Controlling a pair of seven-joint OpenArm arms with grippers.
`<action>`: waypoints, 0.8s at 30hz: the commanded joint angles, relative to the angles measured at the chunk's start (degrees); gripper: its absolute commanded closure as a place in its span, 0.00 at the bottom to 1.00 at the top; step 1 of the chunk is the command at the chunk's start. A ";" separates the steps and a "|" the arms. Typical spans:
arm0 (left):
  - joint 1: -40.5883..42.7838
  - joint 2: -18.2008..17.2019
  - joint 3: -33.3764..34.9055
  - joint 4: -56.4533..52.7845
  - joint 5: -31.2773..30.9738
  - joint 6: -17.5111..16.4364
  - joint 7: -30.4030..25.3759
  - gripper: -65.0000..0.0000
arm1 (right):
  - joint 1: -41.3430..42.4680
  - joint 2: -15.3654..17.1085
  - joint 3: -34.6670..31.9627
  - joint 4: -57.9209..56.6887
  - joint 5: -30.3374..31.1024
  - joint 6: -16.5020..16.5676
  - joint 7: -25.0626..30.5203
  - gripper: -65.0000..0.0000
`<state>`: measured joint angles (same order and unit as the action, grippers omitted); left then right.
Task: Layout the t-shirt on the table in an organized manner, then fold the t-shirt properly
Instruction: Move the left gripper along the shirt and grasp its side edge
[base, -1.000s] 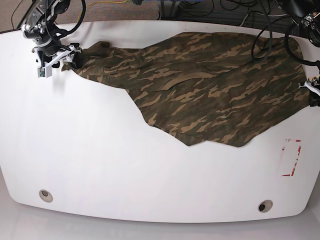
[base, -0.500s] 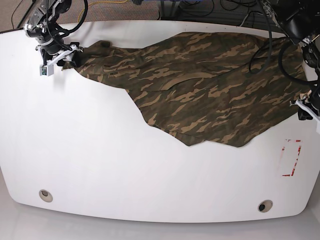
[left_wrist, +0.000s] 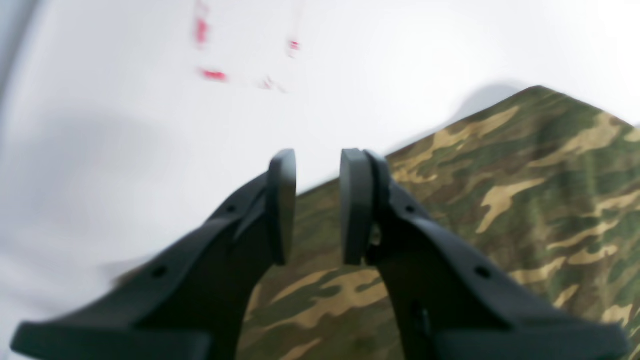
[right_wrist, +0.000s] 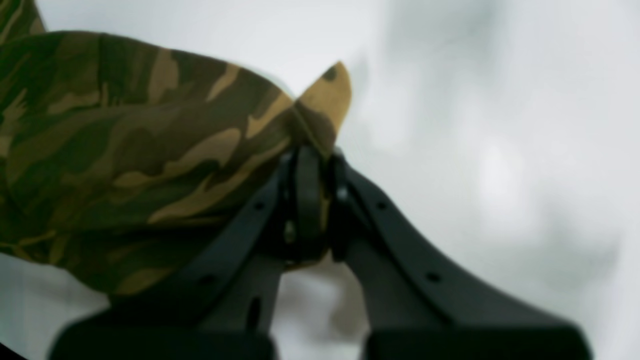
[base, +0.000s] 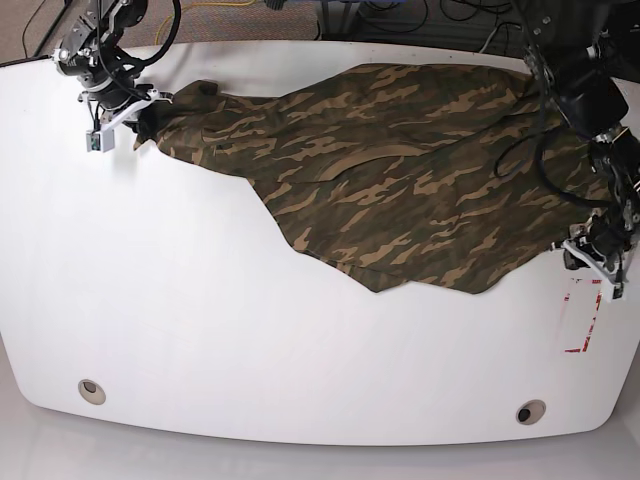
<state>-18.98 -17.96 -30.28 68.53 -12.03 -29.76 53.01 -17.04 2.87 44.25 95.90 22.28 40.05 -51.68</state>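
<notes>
A soft camouflage-print t-shirt (base: 400, 190) lies crumpled across the far glossy white desk (base: 200, 330); the right pincer (right_wrist: 312, 165) pinches its corner for spreading, the left pincer (left_wrist: 316, 205) hovers part-open, empty.

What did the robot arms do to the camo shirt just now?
The right claw snapped shut on the t-shirt, pinching its corner. The left claw slid along the shirt's edge toward the red tape mark, open and holding nothing. The rest of the shirt lay as before.
</notes>
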 joint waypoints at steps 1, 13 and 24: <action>-4.45 -0.99 1.67 -3.43 -1.11 0.00 -3.74 0.77 | 0.03 0.69 0.10 0.67 -0.09 -0.05 -0.14 1.00; -10.25 -0.90 6.59 -17.24 -1.29 0.00 -8.31 0.40 | 0.99 0.42 0.01 0.67 0.00 -0.05 -0.14 1.00; -10.42 0.77 11.16 -17.50 -1.29 0.00 -8.40 0.38 | 1.17 0.42 0.01 0.67 0.35 -0.05 -0.14 1.00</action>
<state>-27.88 -16.78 -19.90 50.28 -12.45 -29.56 45.36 -16.10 2.68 44.14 95.88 22.33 40.03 -52.31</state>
